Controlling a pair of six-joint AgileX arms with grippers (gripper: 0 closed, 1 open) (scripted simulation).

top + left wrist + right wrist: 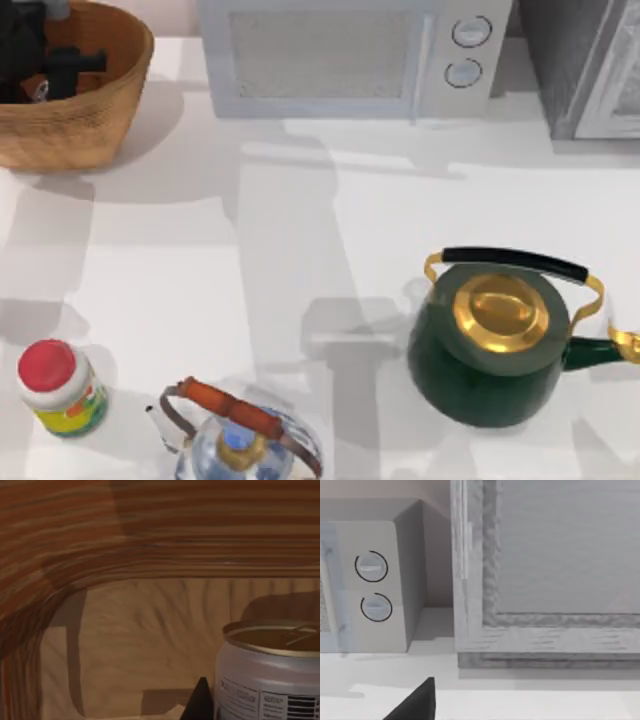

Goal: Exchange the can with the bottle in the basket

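Note:
The orange-brown wicker basket (95, 120) stands at the table's far left corner. My left gripper (45, 62) reaches down inside it as a dark shape. In the left wrist view the can (270, 680), white with a dull gold top and printed markings, stands close against the basket's inner wall (150, 555), right beside a dark part of my left gripper (200, 704). Whether the can is held is unclear. The bottle stands on the table at the front left. A dark part of my right gripper (415, 702) hangs over the table near the back right.
A white microwave (340, 55) and a grey cabinet (590, 65) line the back edge. A dark green kettle with a gold lid (495, 345) sits at the right. A glass kettle with an orange handle (240, 440) and the red-capped bottle (60, 388) stand at the front left.

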